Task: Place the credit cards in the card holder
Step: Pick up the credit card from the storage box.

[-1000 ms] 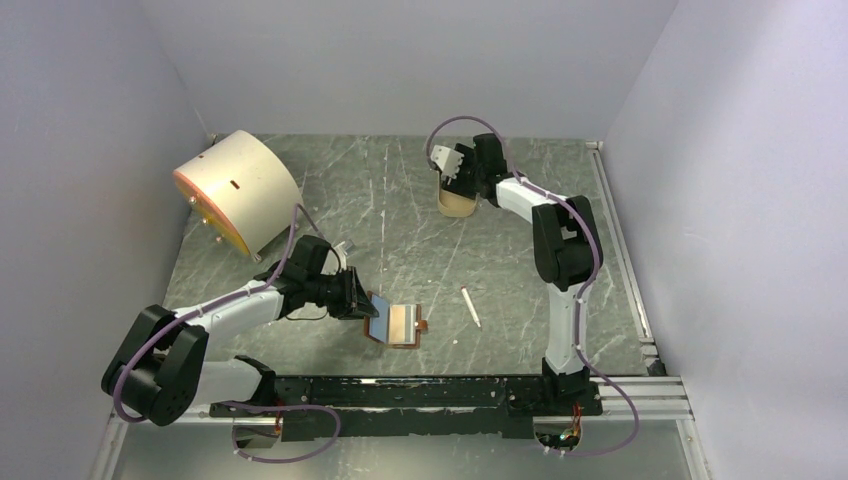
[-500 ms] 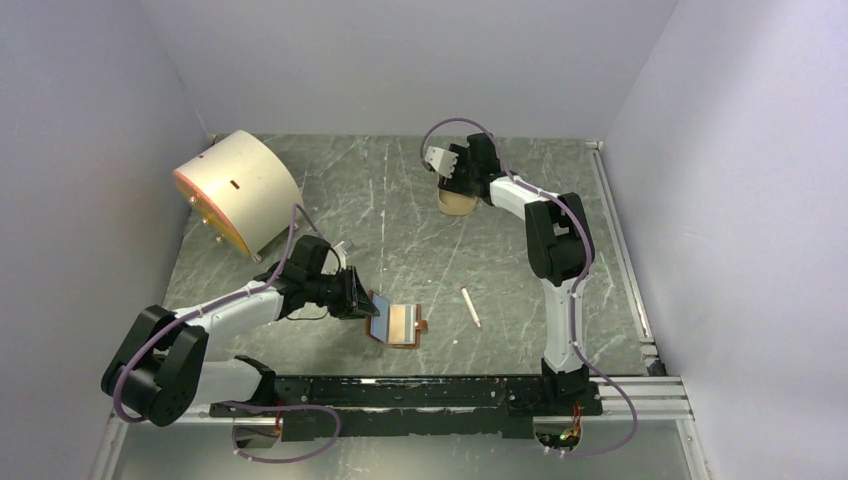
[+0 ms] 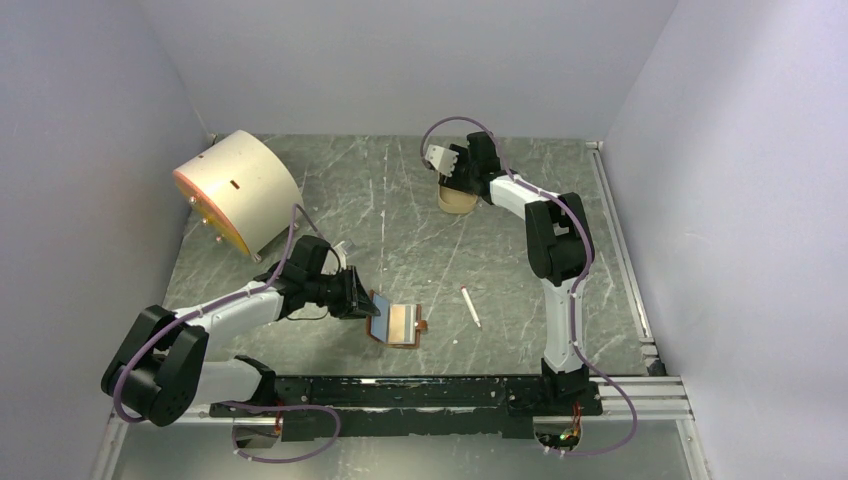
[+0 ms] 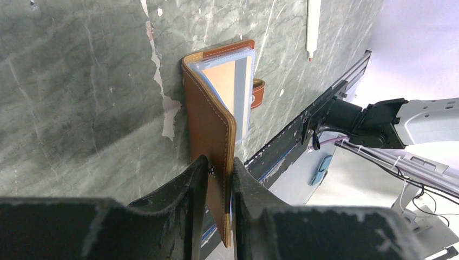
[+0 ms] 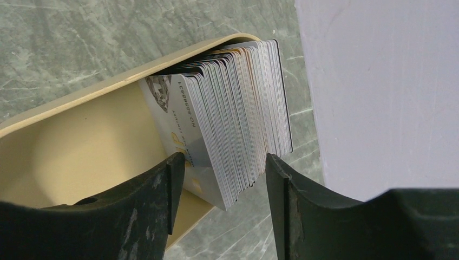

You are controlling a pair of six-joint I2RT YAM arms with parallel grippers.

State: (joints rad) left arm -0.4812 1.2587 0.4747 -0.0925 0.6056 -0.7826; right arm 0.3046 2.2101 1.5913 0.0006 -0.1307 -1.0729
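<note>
Arms apart — left claw point(image 4: 219, 169) pinches the card holder point(image 4: 210, 116), right claw point(image 5: 223, 160) gapes astride the credit cards point(image 5: 241, 108).

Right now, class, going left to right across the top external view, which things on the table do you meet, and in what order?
Cream drum → card holder → white stick → metal rail. The tan tray is left out: it shares the stick's left-right span.

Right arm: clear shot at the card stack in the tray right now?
Probably yes. The right end effector is open, fingers either side of the card stack standing on edge in the tan tray. Nothing visible blocks it.
</note>
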